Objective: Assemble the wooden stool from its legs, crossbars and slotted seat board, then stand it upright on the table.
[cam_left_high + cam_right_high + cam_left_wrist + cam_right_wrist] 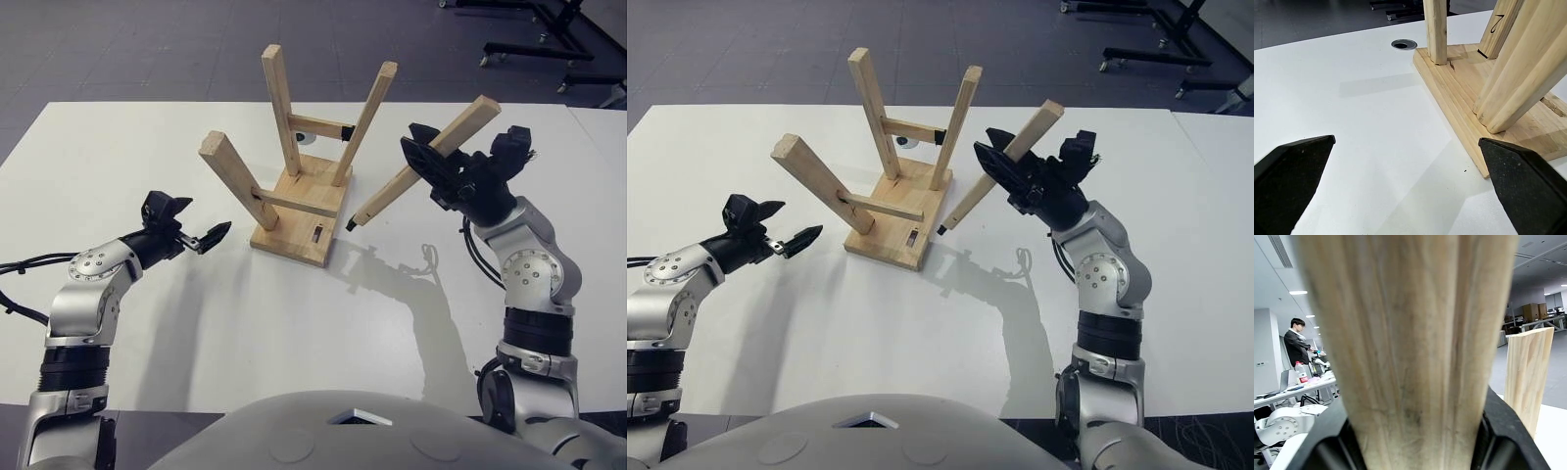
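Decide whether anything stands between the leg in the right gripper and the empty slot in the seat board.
Nothing visible does. The leg, held tilted by the right gripper, ends just beside the seat board, and the empty slot lies bare.

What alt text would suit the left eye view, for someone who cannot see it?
A pale wooden seat board lies on a white table with three legs standing up from it, two of them joined by a crossbar, the third with a crossbar whose far end is free. The right gripper holds a fourth wooden leg tilted beside the board; the open left gripper hovers at its other side.
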